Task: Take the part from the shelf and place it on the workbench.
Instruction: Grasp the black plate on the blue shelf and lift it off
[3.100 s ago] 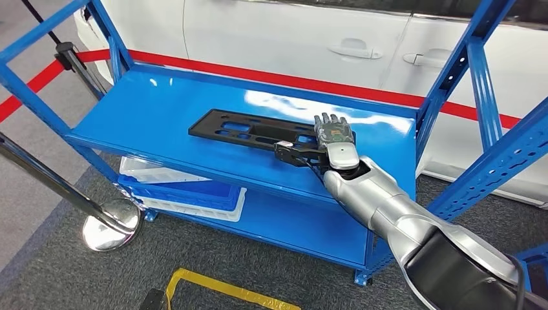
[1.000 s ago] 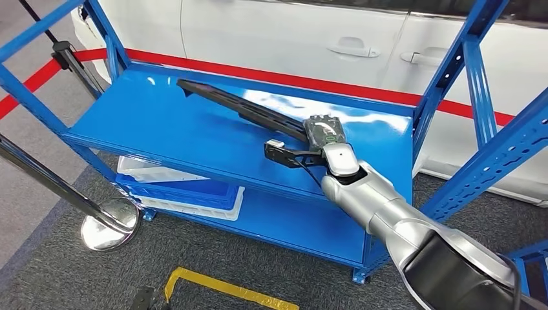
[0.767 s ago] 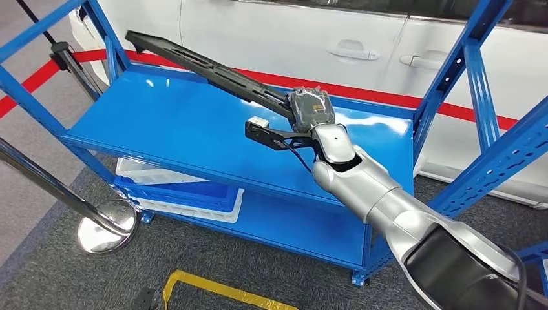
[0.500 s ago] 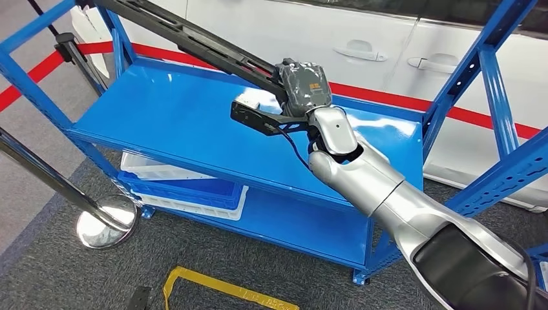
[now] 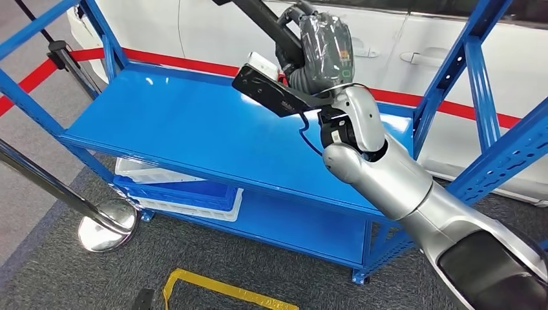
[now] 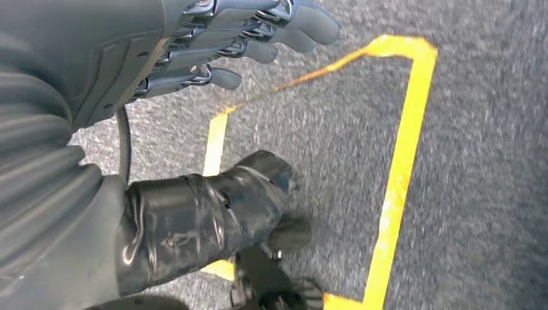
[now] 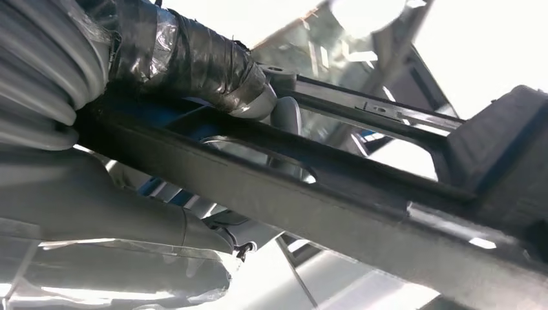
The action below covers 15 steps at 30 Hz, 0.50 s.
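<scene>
Surroundings first: blue steel shelf point(image 5: 194, 129) in front, top deck bare and glossy. Lower deck carries a blue tray point(image 5: 187, 192) nested in a white tray point(image 5: 148, 173). White car point(image 5: 271, 32) sits right behind the shelf, red stripe point(image 5: 181, 64) running along behind the deck. Chrome stanchion base point(image 5: 106, 225) stands on the grey carpet at the shelf's near left corner, its post point(image 5: 39, 174) slanting across the lower left. Yellow floor tape point(image 5: 220, 289) lies near the robot. Blue uprights point(image 5: 481, 84) frame the shelf's right end, close beside the right arm.

Part point(image 5: 258, 14): long, flat black plastic panel with slotted cutouts and a ribbed frame, seen close in the right wrist view point(image 7: 362, 194). It is in the air above the shelf deck, tilted steeply, far end running out past the top of the head view.

Right hand point(image 5: 320, 48) grips the part, fingers wrapped around one end; thumb point(image 7: 194, 64) presses over a rail.

Left hand point(image 6: 213, 45) hangs over the carpet, fingers loosely apart, holding nothing.
</scene>
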{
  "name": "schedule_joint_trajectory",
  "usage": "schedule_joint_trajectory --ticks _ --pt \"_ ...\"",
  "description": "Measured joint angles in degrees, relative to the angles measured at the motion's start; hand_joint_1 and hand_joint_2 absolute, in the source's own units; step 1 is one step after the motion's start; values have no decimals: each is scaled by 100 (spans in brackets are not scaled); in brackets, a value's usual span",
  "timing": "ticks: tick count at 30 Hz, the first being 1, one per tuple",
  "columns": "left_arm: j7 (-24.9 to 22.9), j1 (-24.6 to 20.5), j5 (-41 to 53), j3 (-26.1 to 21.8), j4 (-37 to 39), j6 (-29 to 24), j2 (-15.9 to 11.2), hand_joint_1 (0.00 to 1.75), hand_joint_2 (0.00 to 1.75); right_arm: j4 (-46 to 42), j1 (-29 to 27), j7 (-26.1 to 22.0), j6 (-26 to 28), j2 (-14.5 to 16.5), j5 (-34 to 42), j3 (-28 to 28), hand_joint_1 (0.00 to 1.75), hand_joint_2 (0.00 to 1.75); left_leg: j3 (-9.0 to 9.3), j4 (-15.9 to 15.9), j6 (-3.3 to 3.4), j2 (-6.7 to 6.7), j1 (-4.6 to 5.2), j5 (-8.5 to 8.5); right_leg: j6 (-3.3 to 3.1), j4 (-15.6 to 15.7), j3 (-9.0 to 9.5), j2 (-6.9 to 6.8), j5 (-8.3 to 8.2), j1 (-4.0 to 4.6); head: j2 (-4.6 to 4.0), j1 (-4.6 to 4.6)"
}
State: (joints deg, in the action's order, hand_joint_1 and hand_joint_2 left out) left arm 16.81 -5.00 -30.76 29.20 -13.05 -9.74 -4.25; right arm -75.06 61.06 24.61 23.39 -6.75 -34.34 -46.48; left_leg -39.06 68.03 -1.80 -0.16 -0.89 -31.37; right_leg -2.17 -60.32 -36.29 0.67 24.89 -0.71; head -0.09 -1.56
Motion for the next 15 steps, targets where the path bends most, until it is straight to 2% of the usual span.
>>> schedule_joint_trajectory --ticks 1,2,3,4,5,7,8,11,12,13,14,15 --pt "-13 0 10 0 0 -21 0 0 175 -91 -24 -2 39 -25 -23 26 175 175 -141 343 -20 0 -6 -136 -2 -3 -5 -1 -2 0 0 0" --pt "-25 4 20 0 1 -33 0 0 175 -171 -51 -3 74 -51 -41 47 175 175 -229 562 -31 0 -10 -186 -3 -8 -8 -1 -2 0 0 1" --pt "-37 7 25 0 1 -40 1 0 175 -243 -74 -4 96 -76 -52 62 175 175 -222 581 -34 0 -14 -131 -3 -14 -9 0 -3 0 0 1" --pt "-42 8 29 0 1 -45 1 0 175 -303 -89 -4 104 -99 -56 69 175 175 -105 367 -28 0 -16 22 -2 -21 -9 2 -3 -2 0 0" --pt "-45 4 30 0 2 -47 1 0 175 -361 -96 -5 106 -118 -56 74 175 175 84 9 -15 0 -18 216 0 -27 -7 6 -4 -3 0 0" --pt "-47 -13 36 1 2 -52 1 0 175 -468 -98 -7 110 -150 -57 94 175 175 438 -686 29 -7 -4 442 28 -34 -20 13 -19 7 0 1" --pt "-50 -21 40 3 1 -53 1 0 175 -519 -99 -9 116 -163 -58 109 175 175 516 -861 56 -12 11 470 58 -29 -35 16 -35 11 0 3" --pt "-51 -22 45 22 2 -72 3 0 175 -670 -125 -21 142 -216 -80 144 175 175 523 -981 162 -12 28 519 171 0 -69 17 -82 10 -1 7" --pt "-43 -20 44 30 2 -92 5 0 175 -724 -137 -21 153 -241 -96 153 175 175 524 -1015 206 -3 18 558 200 -40 -92 12 -33 13 -1 9" --pt "-32 -22 45 36 2 -121 8 0 175 -779 -145 -18 168 -269 -111 166 175 175 520 -1050 250 7 8 596 219 -173 -148 7 88 17 -1 17" --pt "-21 -25 48 43 2 -154 11 0 175 -832 -155 -15 189 -295 -114 183 175 175 510 -1070 283 16 0 626 230 -401 -239 1 267 18 -1 26" --pt "-14 -27 51 56 2 -181 13 0 175 -888 -174 -16 223 -317 -89 201 175 175 487 -1071 306 18 10 644 237 -761 -377 -3 493 21 0 33"
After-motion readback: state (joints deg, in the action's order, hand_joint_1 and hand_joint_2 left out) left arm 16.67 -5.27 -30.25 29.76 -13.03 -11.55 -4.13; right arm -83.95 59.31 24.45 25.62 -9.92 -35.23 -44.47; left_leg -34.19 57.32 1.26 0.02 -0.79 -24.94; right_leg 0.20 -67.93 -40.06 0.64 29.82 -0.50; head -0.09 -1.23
